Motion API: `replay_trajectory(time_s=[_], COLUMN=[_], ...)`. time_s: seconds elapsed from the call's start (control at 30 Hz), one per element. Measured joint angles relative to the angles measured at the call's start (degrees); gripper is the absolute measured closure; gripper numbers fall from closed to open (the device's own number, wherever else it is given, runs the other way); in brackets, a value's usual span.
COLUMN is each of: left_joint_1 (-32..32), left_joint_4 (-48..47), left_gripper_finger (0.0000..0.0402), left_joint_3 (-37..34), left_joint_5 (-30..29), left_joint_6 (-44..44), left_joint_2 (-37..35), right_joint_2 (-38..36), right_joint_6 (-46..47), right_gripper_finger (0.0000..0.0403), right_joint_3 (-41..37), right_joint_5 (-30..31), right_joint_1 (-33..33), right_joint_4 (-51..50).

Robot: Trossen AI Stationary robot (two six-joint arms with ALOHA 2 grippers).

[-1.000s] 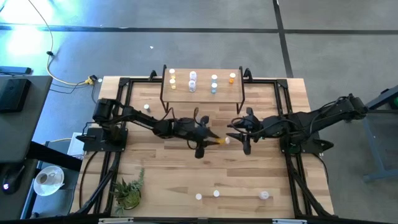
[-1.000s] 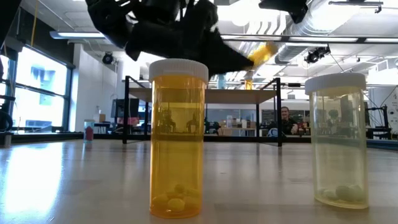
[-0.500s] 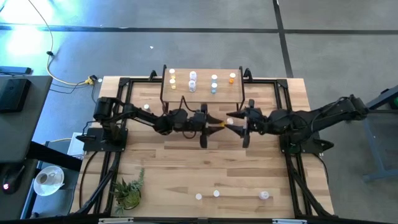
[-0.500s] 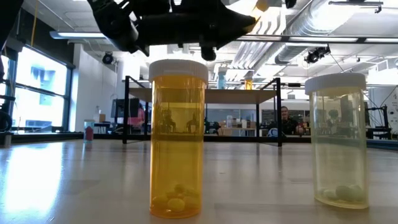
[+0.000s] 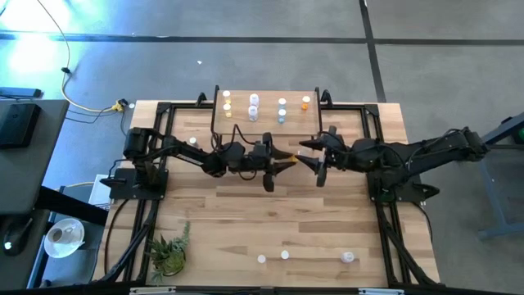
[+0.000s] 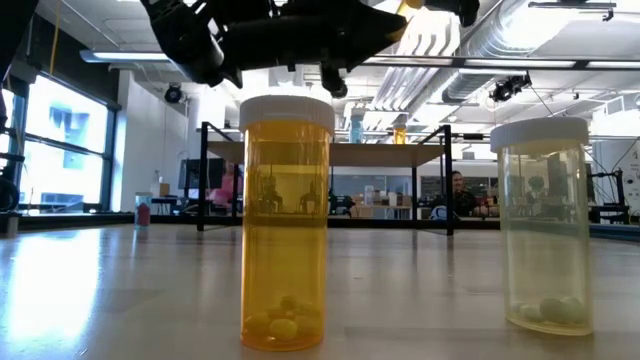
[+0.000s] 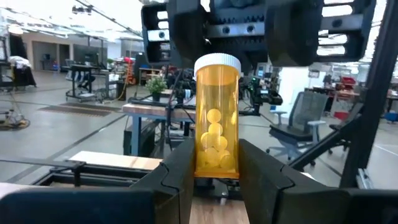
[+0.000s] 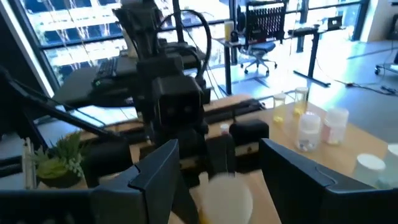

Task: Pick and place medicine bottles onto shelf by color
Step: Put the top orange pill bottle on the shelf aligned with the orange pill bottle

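Near edge of the desk [image 5: 246, 221]: 3 spare medicine bottles [image 5: 284, 256] stand in a row. Mid-desk, the left claw [image 5: 282, 160] is clamped on an orange bottle [image 7: 216, 115], long axis level, cap toward the right claw [image 5: 309, 157], which stands wide open around the capped end, gripping nothing. Shelf [image 5: 266, 123] at the far edge, nearer both claws, carries 7 bottles. No label legible.
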Motion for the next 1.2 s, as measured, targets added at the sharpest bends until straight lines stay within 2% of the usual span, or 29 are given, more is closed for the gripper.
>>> replay_trajectory(time_s=[0.5,1.0,1.2], left_joint_1=[0.00,-0.02,0.00], left_joint_4=[1.67,1.54,1.47], left_gripper_finger=[0.0309,0.0309,0.0308], left_joint_3=[0.00,0.00,0.00], left_joint_5=[-1.89,-1.91,-1.91], left_joint_6=[1.10,2.06,2.18], left_joint_2=[0.00,0.04,0.04], right_joint_2=[0.02,1.70,1.70], right_joint_6=[2.64,2.69,2.64], right_gripper_finger=[0.0195,0.0285,0.0301], right_joint_3=[0.00,0.00,0.00], right_joint_5=[-0.04,-1.20,-1.27], right_joint_1=[-0.06,-1.90,-1.87], right_joint_4=[-4.14,-4.47,-4.43])
